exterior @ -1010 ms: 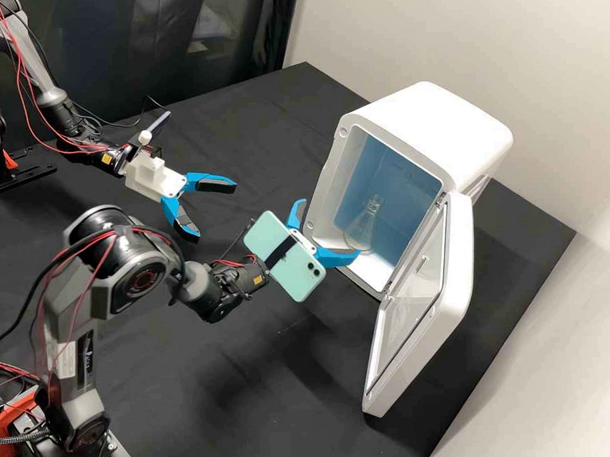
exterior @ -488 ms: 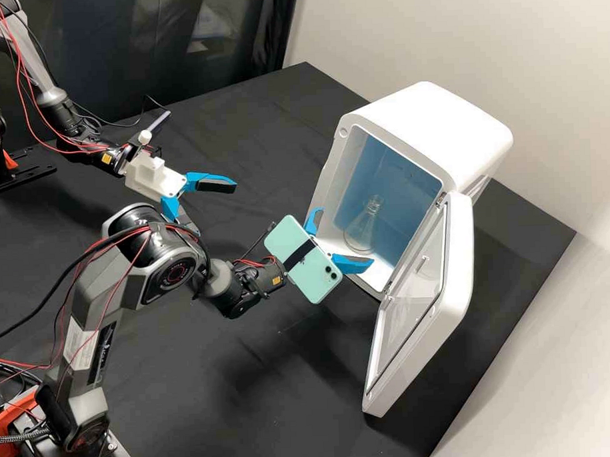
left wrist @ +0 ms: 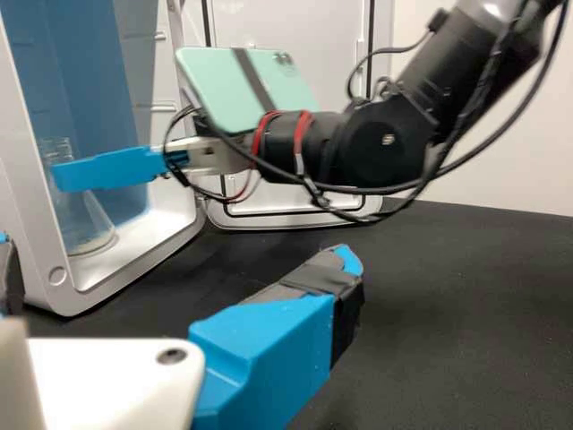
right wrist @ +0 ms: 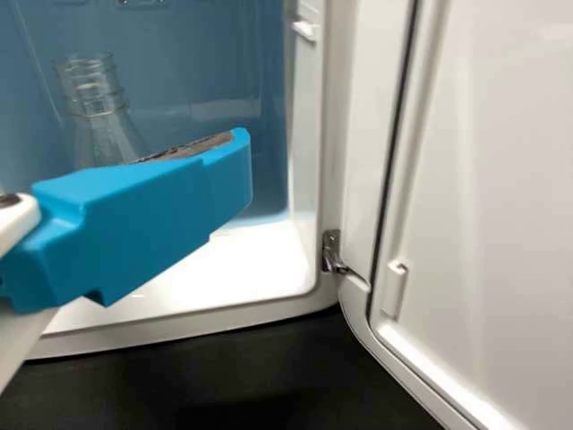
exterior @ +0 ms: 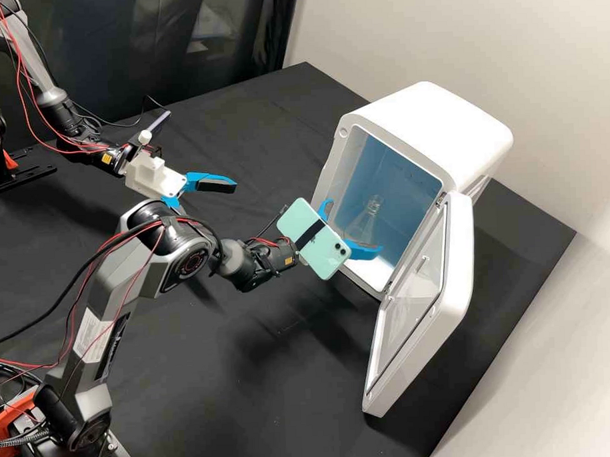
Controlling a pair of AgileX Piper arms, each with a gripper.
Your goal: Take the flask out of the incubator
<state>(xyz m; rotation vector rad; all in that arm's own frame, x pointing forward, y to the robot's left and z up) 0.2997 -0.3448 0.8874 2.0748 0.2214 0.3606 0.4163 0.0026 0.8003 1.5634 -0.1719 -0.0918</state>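
Flask (exterior: 369, 216), clear glass, stands upright on the floor inside the incubator (exterior: 441, 127), a white box w/ a blue interior that sits on the black surface (exterior: 256, 363). Its door (exterior: 421, 298) hangs wide open. Right hand (exterior: 355, 227) is at the incubator's mouth, fingers spread apart, nothing held. In the right wrist view one blue finger (right wrist: 152, 210) crosses in front of the flask's lower body; prob. not touching the glass, but hard to tell. A mint-green phone (exterior: 315, 238) is strapped on that wrist. Left hand (exterior: 210, 198) hovers over the surface well apart from the incubator, fingers also apart & empty.
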